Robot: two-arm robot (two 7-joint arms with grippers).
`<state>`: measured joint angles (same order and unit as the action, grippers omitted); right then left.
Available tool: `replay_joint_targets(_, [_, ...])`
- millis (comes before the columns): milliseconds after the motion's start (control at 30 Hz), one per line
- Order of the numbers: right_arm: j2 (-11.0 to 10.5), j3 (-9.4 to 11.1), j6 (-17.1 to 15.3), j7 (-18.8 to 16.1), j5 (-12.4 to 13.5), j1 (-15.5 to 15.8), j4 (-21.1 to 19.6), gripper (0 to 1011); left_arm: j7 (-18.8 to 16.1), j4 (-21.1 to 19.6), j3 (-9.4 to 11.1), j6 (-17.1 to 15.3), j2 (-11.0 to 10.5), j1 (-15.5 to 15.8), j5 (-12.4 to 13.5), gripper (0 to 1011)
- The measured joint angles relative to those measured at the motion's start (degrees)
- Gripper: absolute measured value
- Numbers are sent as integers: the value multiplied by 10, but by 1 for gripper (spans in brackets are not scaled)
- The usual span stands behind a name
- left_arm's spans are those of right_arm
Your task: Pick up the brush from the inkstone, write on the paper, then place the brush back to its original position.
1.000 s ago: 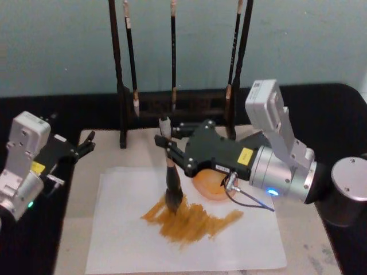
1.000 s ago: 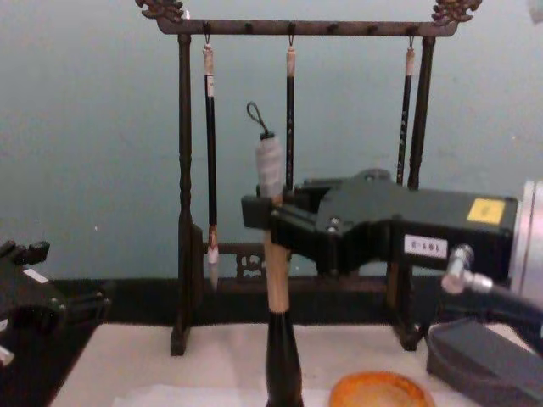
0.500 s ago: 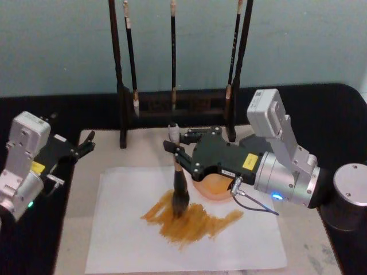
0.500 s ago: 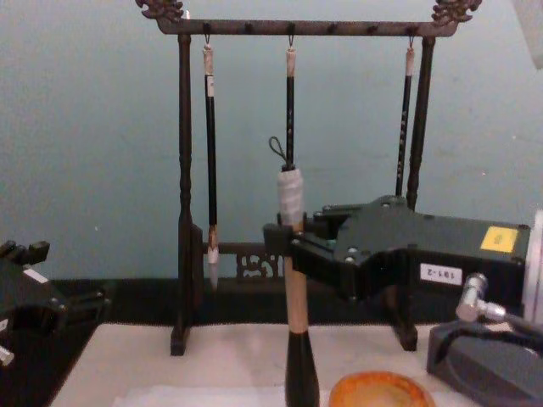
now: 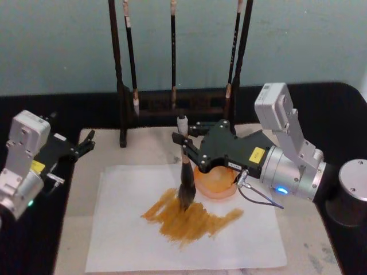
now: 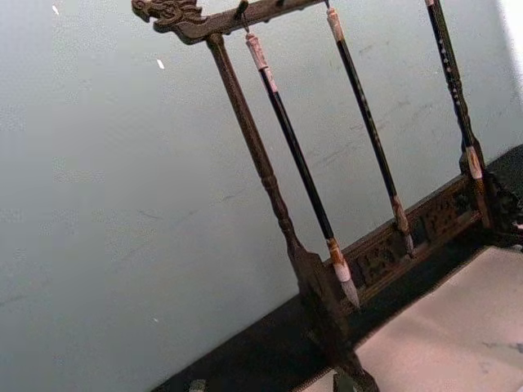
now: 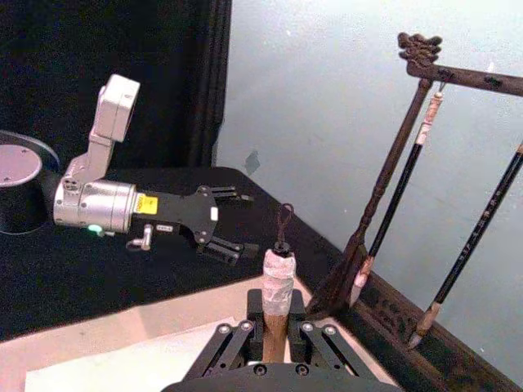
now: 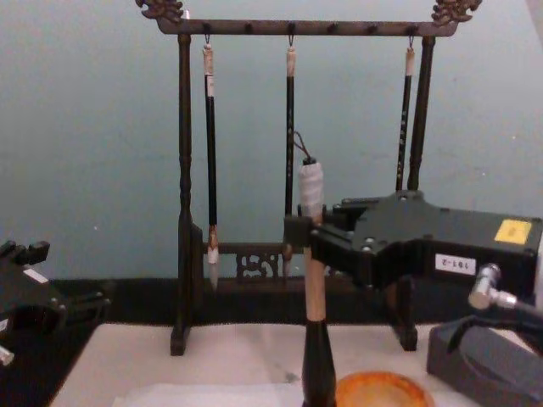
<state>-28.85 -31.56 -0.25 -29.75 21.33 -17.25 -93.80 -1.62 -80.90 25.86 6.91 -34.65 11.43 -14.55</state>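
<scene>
Black metal fingers of the right gripper [image 5: 184, 143] are pinched on the pale wood handle of the large calligraphy brush [image 5: 185, 172] (thick black lower shaft, bushy bristles, white-wrapped end with a black loop). The grip sits just below that wrapping, which leaves the whole lower shaft free and holds the jaws well above the wet marks. The brush stands nearly upright, I judge so that the tip meets the sheet squarely. Its bristles touch the thin white paper [image 5: 126, 240] at the 12 o'clock edge of a patch of ochre-brown strokes [image 5: 192, 220], so the writing step looks to be under way.

At 3 o'clock of the bristles, just beside them, sits the round orange dish [image 5: 215, 186] that serves as the inkstone, partly under the gripper's body. With it that near, the return should need only a short lift and a shift toward 3 o'clock. The paper lies on a cream mat [image 5: 309, 252], which would catch any bleed.

At 12 o'clock stands the dark carved wooden rack [image 8: 183, 170], its thin black brushes [image 8: 209, 153] hanging clear of the work. Out at 9 o'clock, off the mat and over the black table [image 5: 69, 112], the left gripper [image 5: 85, 144] is parked with fingers spread, holding nothing — far enough away not to foul the strokes
</scene>
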Motion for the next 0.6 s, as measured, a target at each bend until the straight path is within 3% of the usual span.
replay_joint_targets(300, [7, 7, 1, -15, -2, 1, -1, 169, 0, 0, 0, 0, 0, 0, 0, 1010])
replay_joint_targets(600, [12, 1, 12, -40, 5, -5, -13, 169, 0, 0, 0, 0, 0, 0, 0, 1010])
